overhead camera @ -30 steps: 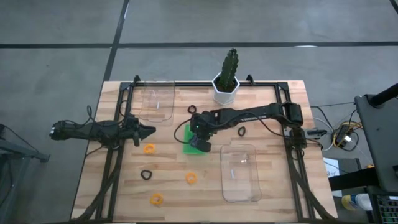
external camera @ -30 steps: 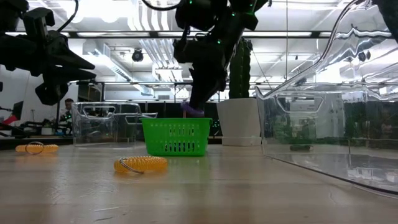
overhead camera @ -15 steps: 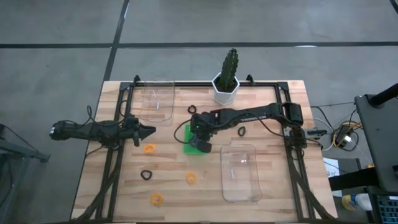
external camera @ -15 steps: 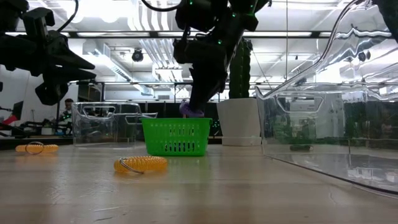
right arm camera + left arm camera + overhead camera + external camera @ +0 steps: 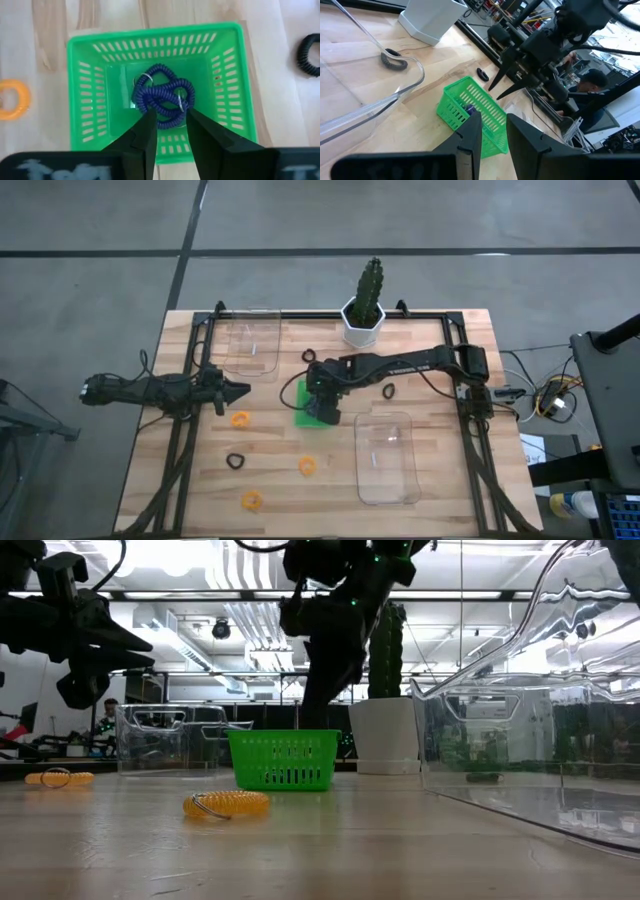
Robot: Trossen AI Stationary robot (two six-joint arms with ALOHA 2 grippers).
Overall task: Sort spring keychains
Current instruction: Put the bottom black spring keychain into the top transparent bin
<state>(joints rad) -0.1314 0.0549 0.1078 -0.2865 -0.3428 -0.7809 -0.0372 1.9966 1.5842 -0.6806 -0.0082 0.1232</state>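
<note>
Right gripper (image 5: 167, 125) hangs over the green basket (image 5: 303, 406), its jaws parted a little and holding nothing.

On the table lie 3 orange keychains (image 5: 240, 419), (image 5: 307, 466), (image 5: 251, 501) and 3 black ones (image 5: 235, 461), (image 5: 388, 391), (image 5: 309, 357), all apart from each other. 2 purple keychains (image 5: 161, 95), tangled together, rest on the basket's floor directly below the right gripper's fingers, not touching them. 2 clear bins (image 5: 250, 342), (image 5: 387, 457) flank the basket; 1 cactus pot (image 5: 364, 321) stands at the far edge. The left gripper (image 5: 492, 130) waits off the orange keychain nearest it, jaws slightly apart, empty.
</note>
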